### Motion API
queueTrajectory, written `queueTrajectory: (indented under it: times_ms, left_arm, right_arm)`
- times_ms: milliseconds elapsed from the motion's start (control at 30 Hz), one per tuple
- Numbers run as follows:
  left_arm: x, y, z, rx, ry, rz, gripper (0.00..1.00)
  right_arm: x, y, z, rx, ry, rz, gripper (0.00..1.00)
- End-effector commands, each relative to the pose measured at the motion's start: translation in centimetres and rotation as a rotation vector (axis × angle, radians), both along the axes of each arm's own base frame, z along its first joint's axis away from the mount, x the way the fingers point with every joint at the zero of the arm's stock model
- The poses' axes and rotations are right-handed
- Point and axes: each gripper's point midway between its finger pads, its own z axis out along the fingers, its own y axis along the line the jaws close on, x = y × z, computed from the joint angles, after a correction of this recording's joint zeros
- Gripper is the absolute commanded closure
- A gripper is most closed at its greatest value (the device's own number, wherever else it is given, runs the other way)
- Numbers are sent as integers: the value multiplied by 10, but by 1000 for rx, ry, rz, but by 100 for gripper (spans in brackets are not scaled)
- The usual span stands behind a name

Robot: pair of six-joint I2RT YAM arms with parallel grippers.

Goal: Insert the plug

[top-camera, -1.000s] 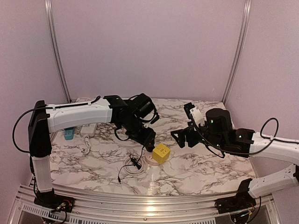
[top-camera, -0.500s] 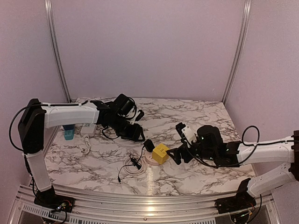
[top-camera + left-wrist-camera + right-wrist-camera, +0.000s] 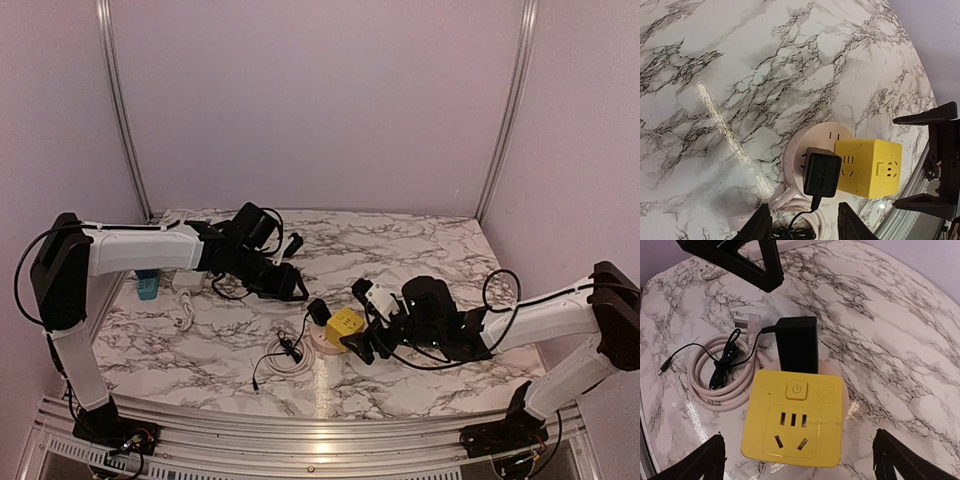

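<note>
Though near right hand (image 3: 799,460), plug (image 3: 797,343) (black) untouched.

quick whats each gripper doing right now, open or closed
left gripper: open, holding nothing
right gripper: open, empty, facing the yellow socket cube

Both arms stretch inward, left claw (image 3: 292,284) partly open and right claw (image 3: 357,346) spread wide apart.
</note>
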Motion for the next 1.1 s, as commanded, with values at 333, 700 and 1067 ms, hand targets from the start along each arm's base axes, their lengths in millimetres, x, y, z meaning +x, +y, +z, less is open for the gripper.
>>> queueTrajectory:
  times_ms: [333,700,1067]
  left_arm:
    - [-2,-9,1,-57,14,-21,60]
    - [-5,-11,-7,-71,36,-29,63]
    - [-24,7,-14,-84,59,-4,66]
  right_arm:
    - [20,28,6,-1,-52,24,17]
    - [13,34,-2,-35,-53,104,43]
    - [11,36,1,-33,-84,177,50]
